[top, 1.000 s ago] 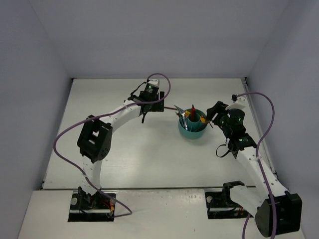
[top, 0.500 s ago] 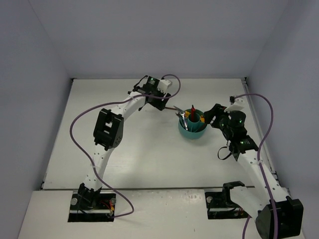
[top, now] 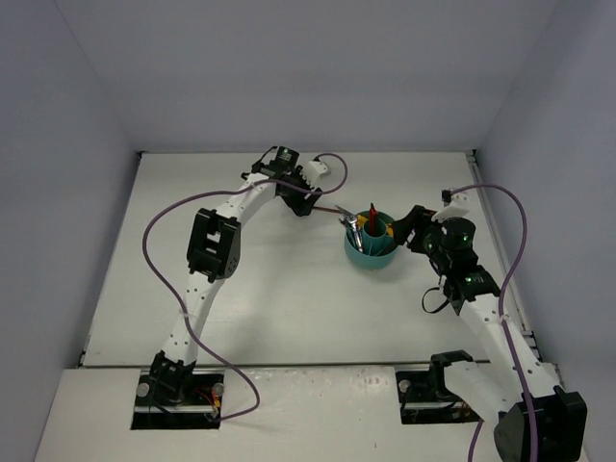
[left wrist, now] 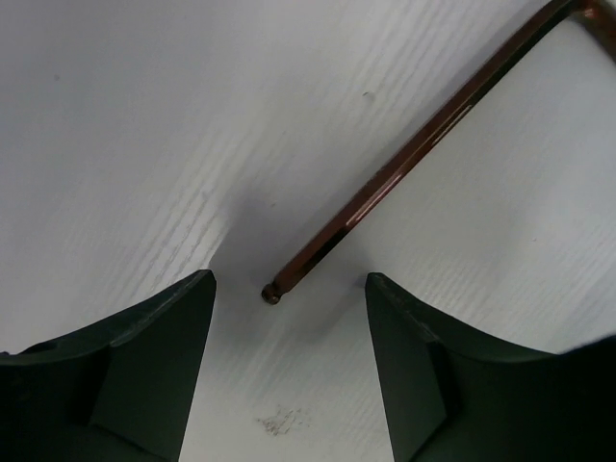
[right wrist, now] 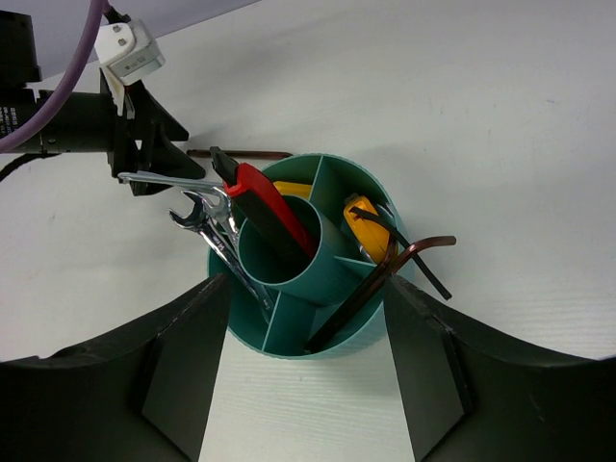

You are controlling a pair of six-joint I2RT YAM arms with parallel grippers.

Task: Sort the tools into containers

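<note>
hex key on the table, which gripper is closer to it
Left. The left gripper is over the tip of the hex key; the right gripper is across the teal tub from it.

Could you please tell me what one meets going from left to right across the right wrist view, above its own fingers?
Left gripper → silver wrenches → red-and-black-handled tool → hex keys leaning out on the right.

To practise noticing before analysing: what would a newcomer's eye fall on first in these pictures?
The teal tub, right of centre on the table, stands out, bristling with tools, a red-handled tool standing in its central cup. Next, a dark hex key lying on the table, its tip between the open jaws of the left gripper.
</note>
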